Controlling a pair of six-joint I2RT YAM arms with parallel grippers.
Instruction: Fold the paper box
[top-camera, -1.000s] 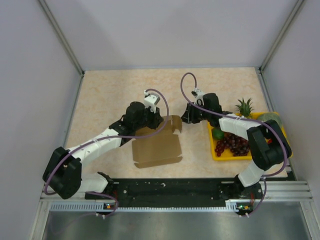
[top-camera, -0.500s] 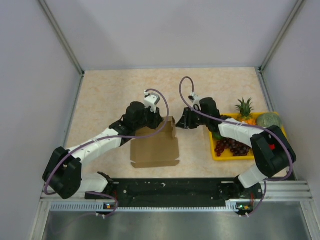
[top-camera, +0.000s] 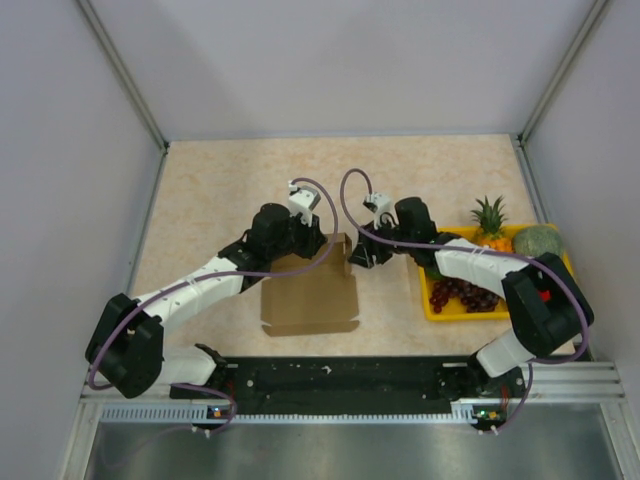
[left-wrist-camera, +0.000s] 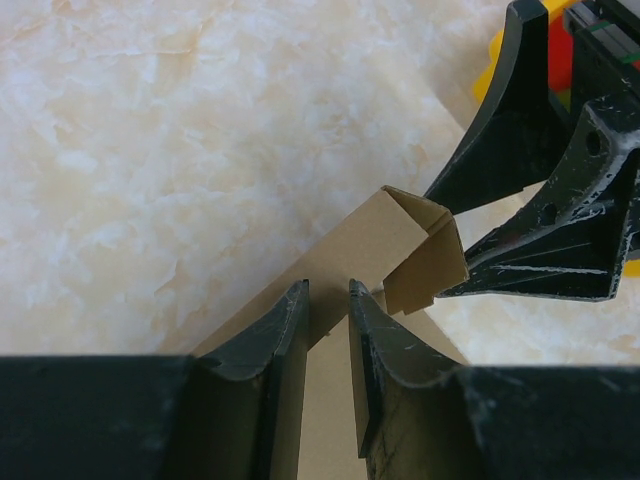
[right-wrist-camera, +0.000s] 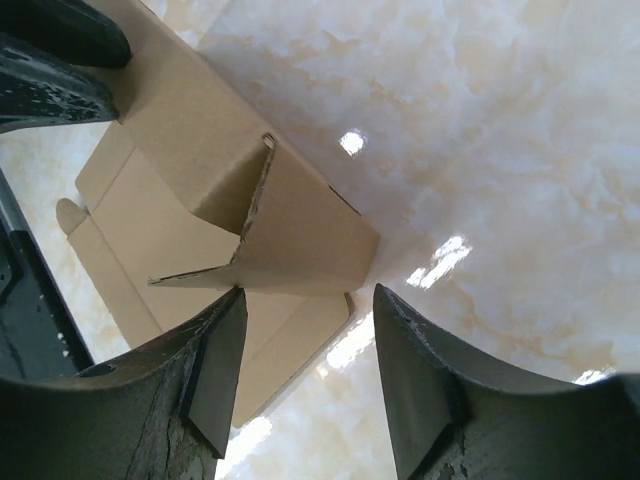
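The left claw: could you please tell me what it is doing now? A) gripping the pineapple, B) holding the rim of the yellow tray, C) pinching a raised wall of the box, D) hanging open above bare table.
C: in the left wrist view, the left claw has both fingers closed on a raised brown panel of the box, with the cardboard running between them.
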